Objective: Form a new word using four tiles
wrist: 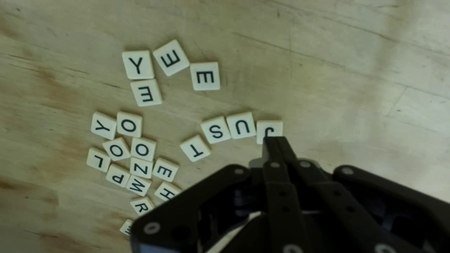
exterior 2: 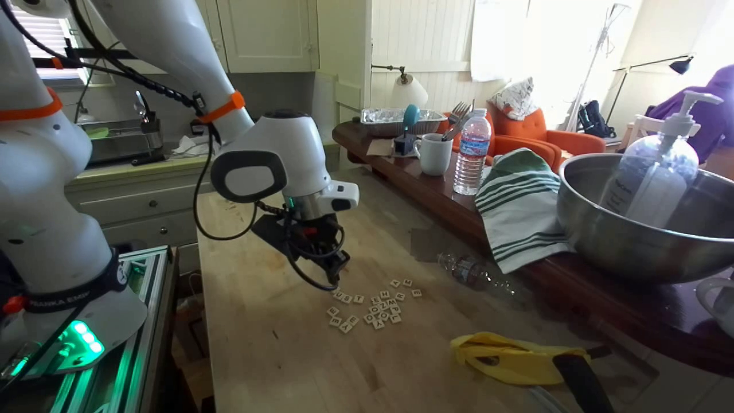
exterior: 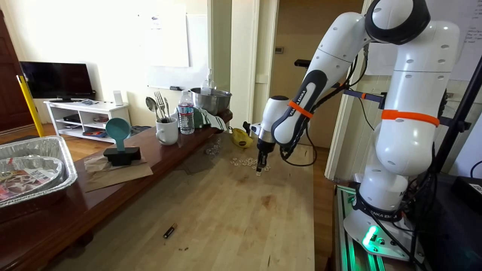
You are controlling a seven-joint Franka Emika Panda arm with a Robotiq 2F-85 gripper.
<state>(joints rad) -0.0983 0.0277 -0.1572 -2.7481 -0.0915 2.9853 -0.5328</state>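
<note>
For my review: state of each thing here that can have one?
Tool: shut, partly hiding the J tile in the wrist view
Letter tiles: face up, four loosely spelling JUST
Mug: upright, holding cutlery
Water bottle: upright
Clear bottle: lying on its side
Steel bowl: upright, holding pump bottle
Television: screen dark
Base light: lit green
Battery: lying flat

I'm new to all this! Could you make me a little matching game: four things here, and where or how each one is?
1. Letter tiles
2. Cutlery
3. Pump bottle
4. End effector

A. In the metal bowl
B. Shut
C. On the pale tabletop
D. In the white mug

Pairs: 1-C, 2-D, 3-A, 4-B
</note>
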